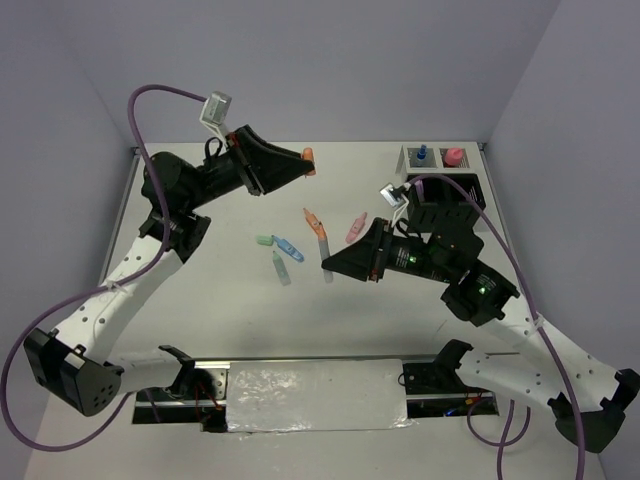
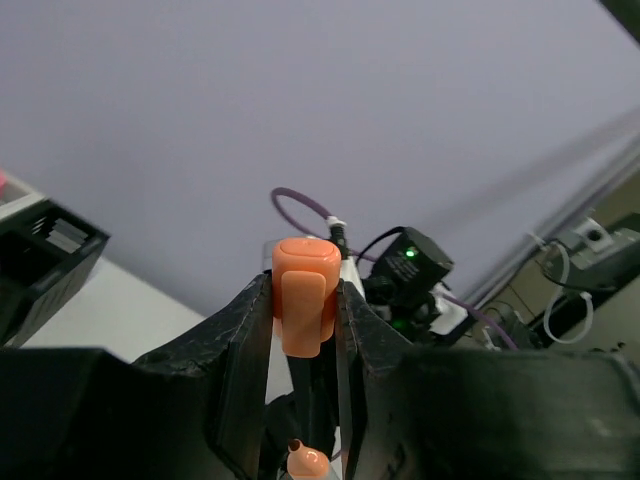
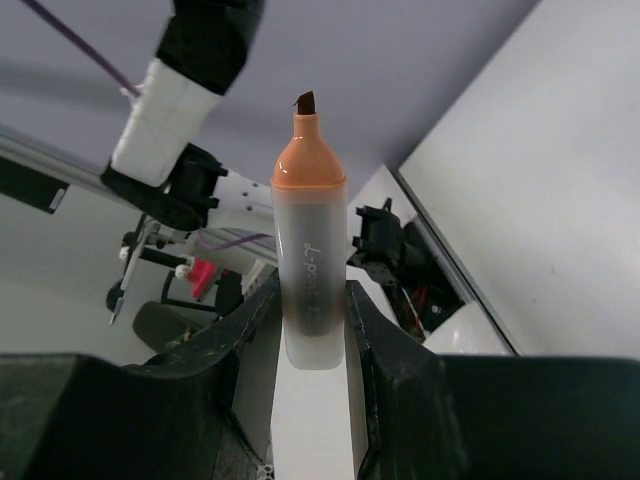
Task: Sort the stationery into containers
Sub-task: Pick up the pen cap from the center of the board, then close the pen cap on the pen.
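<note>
Holding an orange cap [image 2: 305, 290], the left gripper [image 2: 303, 300] has its jaws clamped on it, toward the far edge of the bench [image 1: 200, 290]. The right gripper [image 3: 312, 300] pinches an uncapped orange marker [image 3: 310, 250] by its frosted body, jaws tight on it, beside loose markers [image 1: 288, 248] lying mid-bench.

White table [image 1: 215, 300] - loose markers lie clustered mid-table. Green marker [image 1: 265, 240] cap is just beside blue marker [image 1: 290, 248], with pale green marker [image 1: 281, 268] nearer. Orange marker [image 1: 313, 216] and pink marker [image 1: 356, 228] lie further right. White mesh tray [image 1: 432, 172] and black organiser [image 1: 478, 188] stand side by side in the far-right corner - crinkled silver sheet [image 1: 315, 393] at the near edge.
</note>
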